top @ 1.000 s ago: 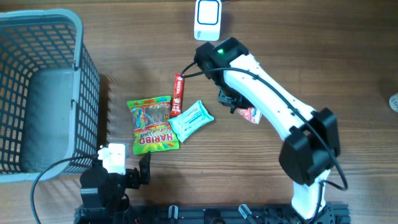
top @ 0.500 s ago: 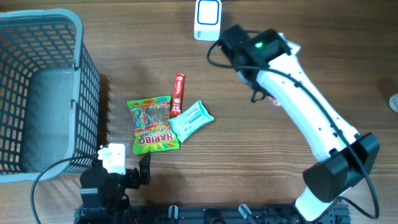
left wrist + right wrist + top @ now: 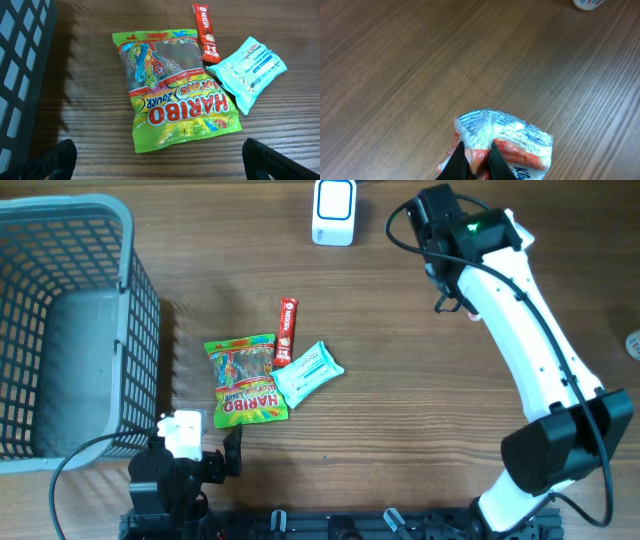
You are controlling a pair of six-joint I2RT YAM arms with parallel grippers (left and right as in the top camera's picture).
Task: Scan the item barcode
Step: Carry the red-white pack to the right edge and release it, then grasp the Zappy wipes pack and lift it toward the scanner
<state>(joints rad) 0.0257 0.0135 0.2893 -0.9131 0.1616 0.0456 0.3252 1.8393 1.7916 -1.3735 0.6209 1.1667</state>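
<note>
Gripping a crumpled red-and-white packet (image 3: 506, 142) by its edge, the right pincer (image 3: 475, 162) is clamped tight above the bare surface (image 3: 395, 60). Seen from overhead, the white scanner (image 3: 333, 210) lies near, at about ten o'clock from it, and the right arm is much the closer. Which face carries the barcode I cannot tell. The left pincer (image 3: 162, 162) gapes wide and empty at eight o'clock, by the Haribo bag (image 3: 175, 95).

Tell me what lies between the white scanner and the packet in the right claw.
Only bare table, in the overhead view; the arm's black cable loops above it. The right claw, shut on the packet, is apart from the scanner.
</note>
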